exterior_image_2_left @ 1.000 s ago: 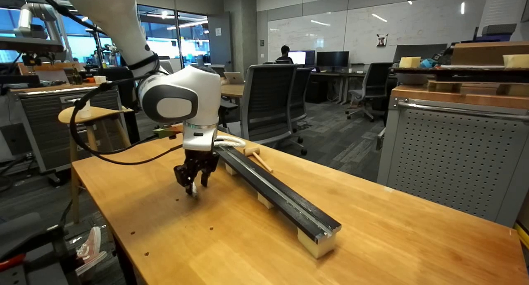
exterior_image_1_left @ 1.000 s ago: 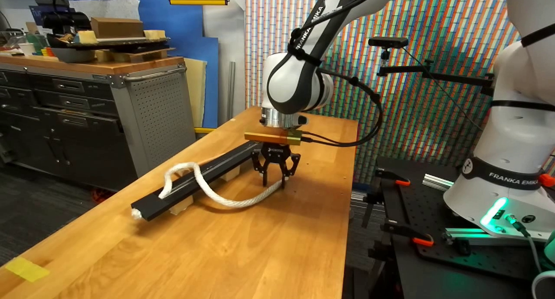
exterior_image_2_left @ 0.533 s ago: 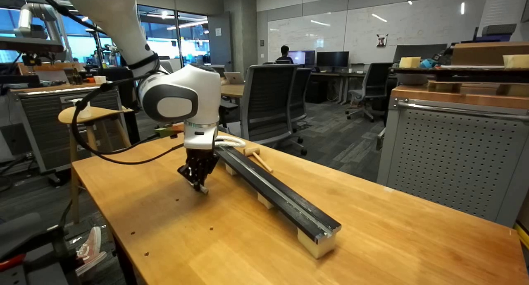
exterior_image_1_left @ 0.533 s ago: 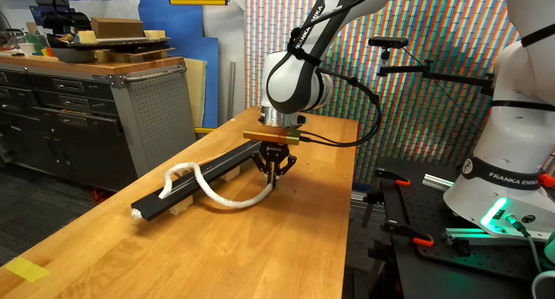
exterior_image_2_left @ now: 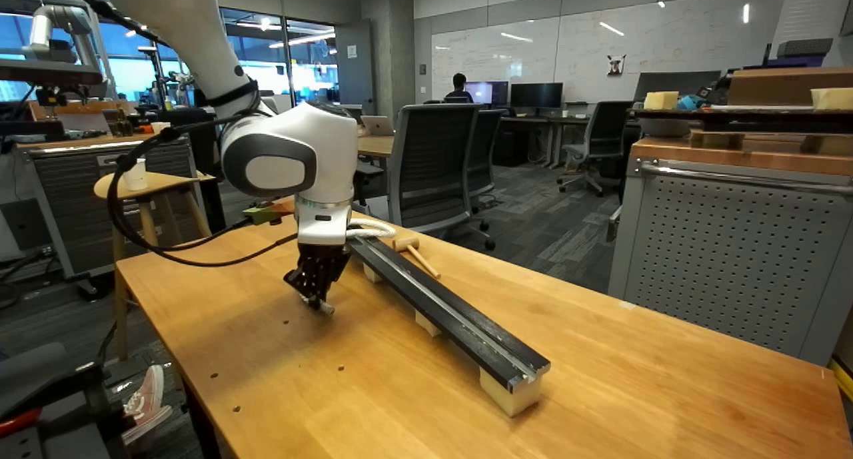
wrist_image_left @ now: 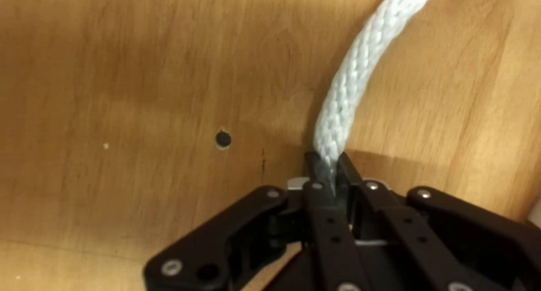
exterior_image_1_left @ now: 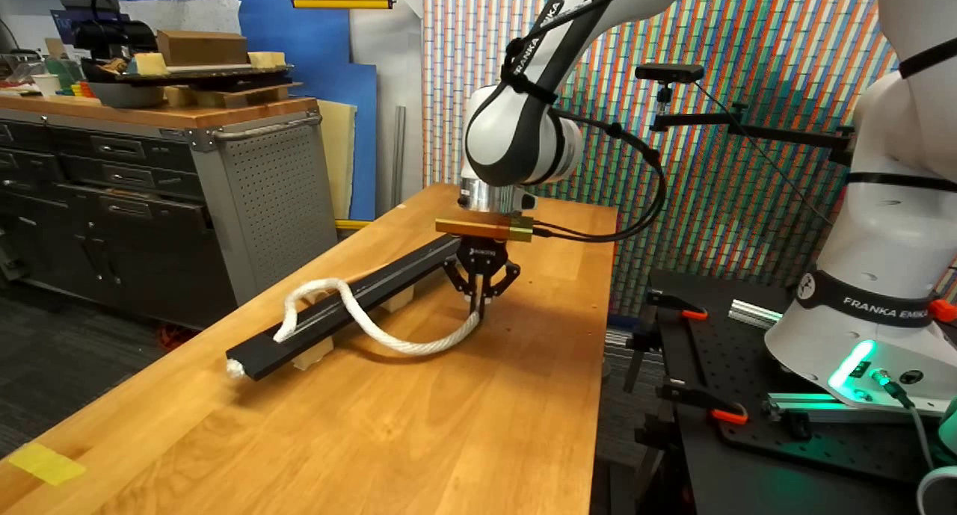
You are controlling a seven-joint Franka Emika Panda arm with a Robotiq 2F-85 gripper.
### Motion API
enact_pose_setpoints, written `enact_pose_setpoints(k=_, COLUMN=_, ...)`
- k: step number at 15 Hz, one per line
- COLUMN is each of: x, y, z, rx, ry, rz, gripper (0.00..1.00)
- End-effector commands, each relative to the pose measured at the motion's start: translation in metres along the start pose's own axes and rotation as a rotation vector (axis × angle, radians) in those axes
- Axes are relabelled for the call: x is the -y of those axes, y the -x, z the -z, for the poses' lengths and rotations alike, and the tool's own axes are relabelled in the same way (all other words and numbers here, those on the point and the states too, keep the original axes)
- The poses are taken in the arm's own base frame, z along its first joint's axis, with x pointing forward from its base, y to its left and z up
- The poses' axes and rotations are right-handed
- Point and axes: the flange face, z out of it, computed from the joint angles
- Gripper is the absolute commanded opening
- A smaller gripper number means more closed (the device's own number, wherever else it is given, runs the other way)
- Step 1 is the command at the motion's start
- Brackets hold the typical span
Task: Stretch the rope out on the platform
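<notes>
On the wooden table (exterior_image_1_left: pixel 448 433), the rope (exterior_image_1_left: pixel 407 347) loops over one end of the black platform (exterior_image_2_left: pixel 446 309), sags off beside it and runs into the fingers (wrist_image_left: pixel 319 200), which are pinched around it near its free tip. The step in hand looks to be securing that hold, stretching not yet done; the next move calls for drawing the tip up over the platform toward its opposite end.

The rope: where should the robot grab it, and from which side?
Probably near the end away from the platform, coming from above. The rope is slim, so the fingers can fit on either side, just as they pinch it now in the wrist view.
</notes>
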Motion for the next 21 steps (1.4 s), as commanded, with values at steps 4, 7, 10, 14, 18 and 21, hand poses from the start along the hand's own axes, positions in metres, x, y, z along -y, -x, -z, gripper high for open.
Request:
enact_pose_setpoints(k=4, x=-0.018, y=-0.044, z=0.073, rx=0.067, ry=-0.086, rz=-0.046, gripper=0.03)
enact_pose_setpoints(k=7, x=-0.021, y=-0.068, z=0.108, rx=0.107, ry=-0.139, rz=-0.083, gripper=0.03)
enact_pose_setpoints(k=10, x=-0.029, y=-0.092, z=0.139, rx=0.127, ry=-0.19, rz=-0.12, gripper=0.03)
enact_pose_setpoints(k=14, x=-0.035, y=-0.119, z=0.161, rx=0.112, ry=-0.222, rz=-0.172, gripper=0.03)
enact_pose_setpoints(k=18, x=-0.034, y=-0.145, z=0.169, rx=0.081, ry=-0.257, rz=-0.235, gripper=0.03)
enact_pose_setpoints(k=21, x=-0.036, y=-0.163, z=0.179, rx=0.089, ry=-0.286, rz=-0.277, gripper=0.03)
